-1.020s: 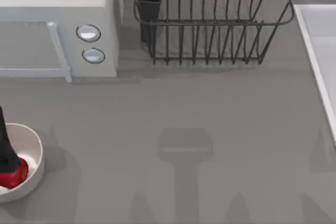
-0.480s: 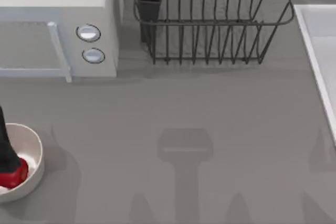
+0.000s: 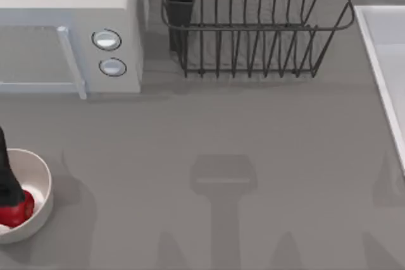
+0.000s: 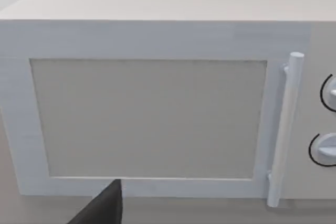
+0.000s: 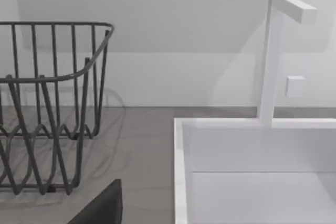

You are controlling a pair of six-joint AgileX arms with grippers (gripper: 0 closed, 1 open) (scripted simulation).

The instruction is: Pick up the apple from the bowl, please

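Observation:
The off-white bowl (image 3: 45, 184) sits at the near left edge of the table in the top view. Inside it lies the bright-red apple (image 3: 20, 210), partly covered from the left. My left gripper (image 3: 7, 184) reaches down into the bowl as a dark shape right over and against the apple; whether it holds the fruit is hidden. A dark part of that gripper (image 4: 102, 209) also shows in the left wrist view, in front of the microwave. A dark part of my right gripper (image 5: 102, 208) shows in the right wrist view, between the rack and the sink.
A white microwave (image 3: 69, 36) with a bar handle and two knobs stands at the back left. A dark wire dish rack (image 3: 253, 23) is at the back middle. A white sink (image 3: 386, 61) with a tap (image 5: 273, 56) runs along the right edge.
The left gripper has crept a few pixels upward in the top view over the apple. The bowl and everything else stay put.

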